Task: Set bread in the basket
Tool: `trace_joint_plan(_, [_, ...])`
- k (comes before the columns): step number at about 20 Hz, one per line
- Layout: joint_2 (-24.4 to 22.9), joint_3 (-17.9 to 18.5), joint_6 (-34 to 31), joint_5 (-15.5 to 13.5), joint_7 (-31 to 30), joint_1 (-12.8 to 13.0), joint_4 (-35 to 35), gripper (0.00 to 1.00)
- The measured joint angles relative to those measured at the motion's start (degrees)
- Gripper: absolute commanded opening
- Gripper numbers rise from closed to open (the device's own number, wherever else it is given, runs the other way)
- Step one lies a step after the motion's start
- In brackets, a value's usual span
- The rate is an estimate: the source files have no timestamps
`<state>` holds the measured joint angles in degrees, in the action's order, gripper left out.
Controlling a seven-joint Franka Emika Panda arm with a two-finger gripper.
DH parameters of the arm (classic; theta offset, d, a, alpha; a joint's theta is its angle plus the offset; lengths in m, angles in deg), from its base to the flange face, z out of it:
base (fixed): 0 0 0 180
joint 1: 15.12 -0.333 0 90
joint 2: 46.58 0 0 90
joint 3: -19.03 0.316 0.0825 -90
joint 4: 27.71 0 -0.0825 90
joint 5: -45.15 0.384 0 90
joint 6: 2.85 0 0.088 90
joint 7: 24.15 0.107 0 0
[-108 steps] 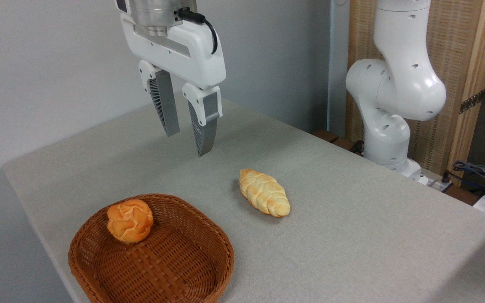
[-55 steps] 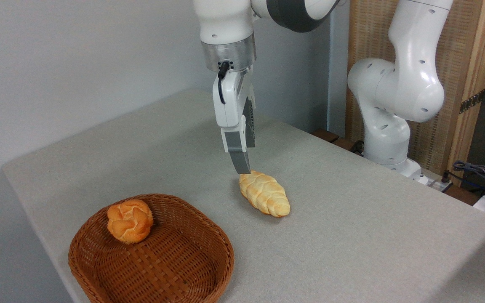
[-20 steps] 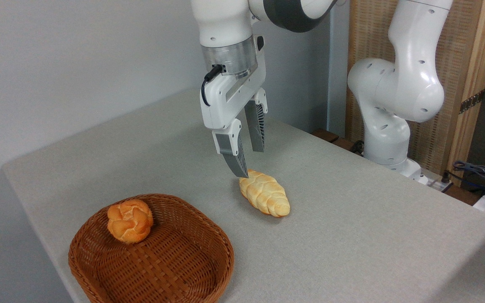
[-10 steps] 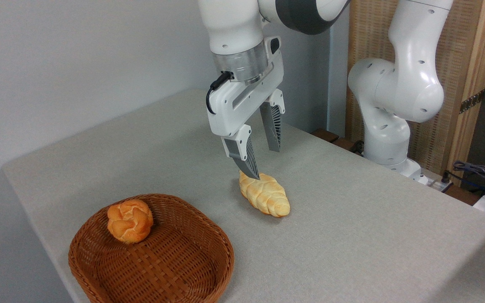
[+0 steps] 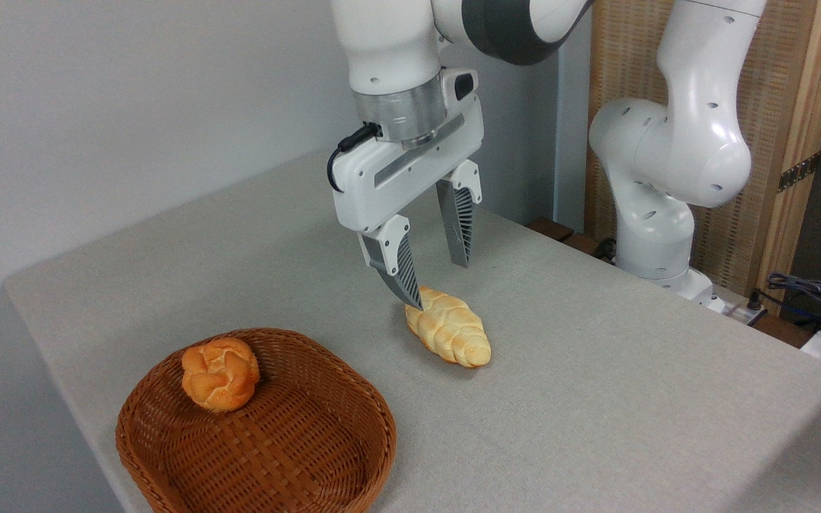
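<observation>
Since half-second ago, gripper (image 5: 437,286) rotates, shifts slightly left; jaws spread wide, holding nothing; near fingertip (image 5: 412,299) at far end of bread (image 5: 447,327), contact unclear; bread lies on table (image 5: 596,399), right of basket (image 5: 257,427).

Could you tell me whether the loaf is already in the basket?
No, the loaf lies on the table to the right of the basket, which holds only a round roll.

The grey table (image 5: 596,399) bears the bread (image 5: 448,328) and the basket (image 5: 353,399).
</observation>
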<state>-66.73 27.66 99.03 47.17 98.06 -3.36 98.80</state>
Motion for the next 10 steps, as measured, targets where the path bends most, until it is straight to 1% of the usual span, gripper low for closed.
trace_joint_plan(2, [0.39,0.14,0.03,0.32,3.84,-0.72,0.22,0.98])
trace_joint_plan(4, [0.61,0.15,0.03,0.91,5.93,-1.19,0.50,0.98])
trace_joint_plan(6, [0.68,-0.15,0.01,1.05,6.41,-1.09,1.74,0.98])
trace_joint_plan(8, [0.72,-1.45,0.06,1.10,6.49,-0.88,3.68,0.98])
trace_joint_plan(10, [0.75,-2.75,0.61,2.12,6.48,-0.78,5.19,0.98])
